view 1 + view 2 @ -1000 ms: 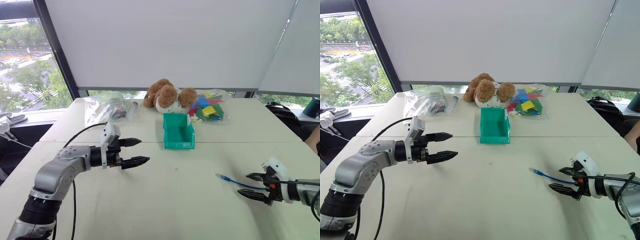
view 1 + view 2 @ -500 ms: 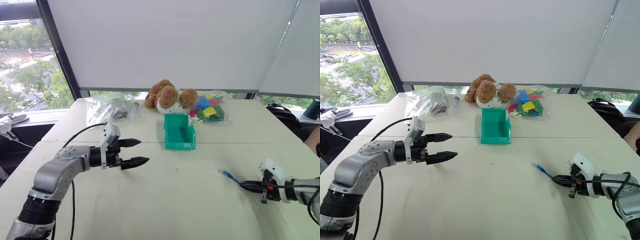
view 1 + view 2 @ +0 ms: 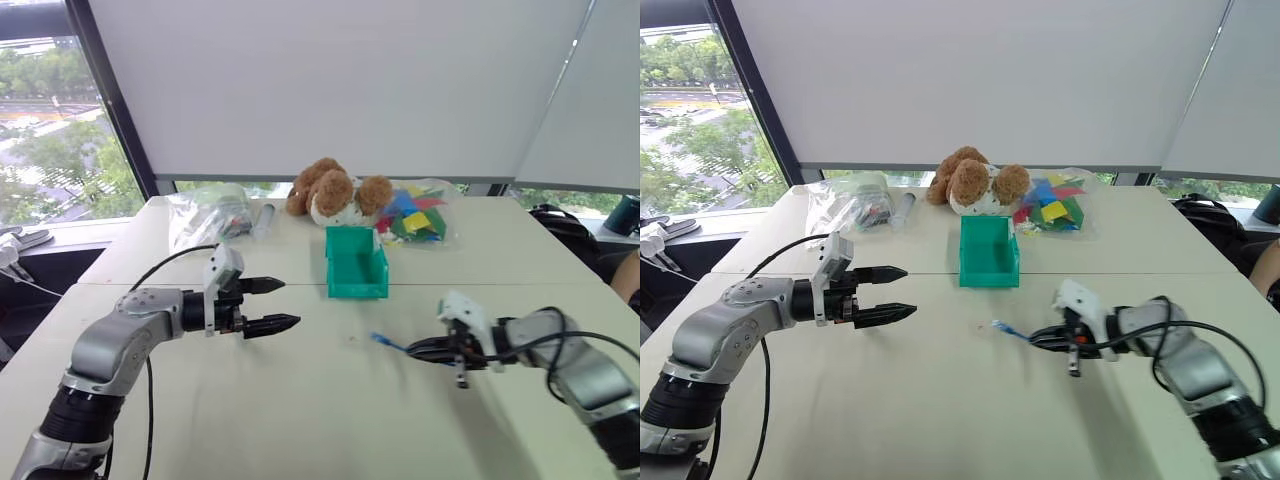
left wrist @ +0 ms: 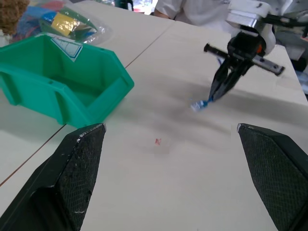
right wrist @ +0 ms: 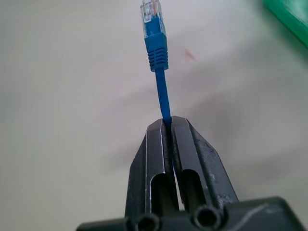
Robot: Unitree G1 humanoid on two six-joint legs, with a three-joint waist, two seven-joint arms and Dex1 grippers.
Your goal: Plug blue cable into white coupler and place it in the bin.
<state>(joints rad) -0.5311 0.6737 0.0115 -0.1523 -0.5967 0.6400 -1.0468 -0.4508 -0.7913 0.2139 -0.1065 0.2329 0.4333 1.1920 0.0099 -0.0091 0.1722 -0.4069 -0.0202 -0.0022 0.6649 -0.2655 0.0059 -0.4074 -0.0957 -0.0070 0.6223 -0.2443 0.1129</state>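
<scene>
Blue cable [image 5: 159, 72] is sticking out ahead of the right gripper [image 3: 412, 349], now clamping it and carried leftward toward the bin [image 3: 357, 264]; left gripper [image 3: 268, 305] is hanging open opposite.

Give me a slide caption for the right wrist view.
Right claw shut on the blue cable, clear plug pointing out above the table.

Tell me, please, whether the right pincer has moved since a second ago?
Yes. The right pincer, shut on the cable, has swung from the table's right edge toward the middle, now just below and right of the bin.
</scene>
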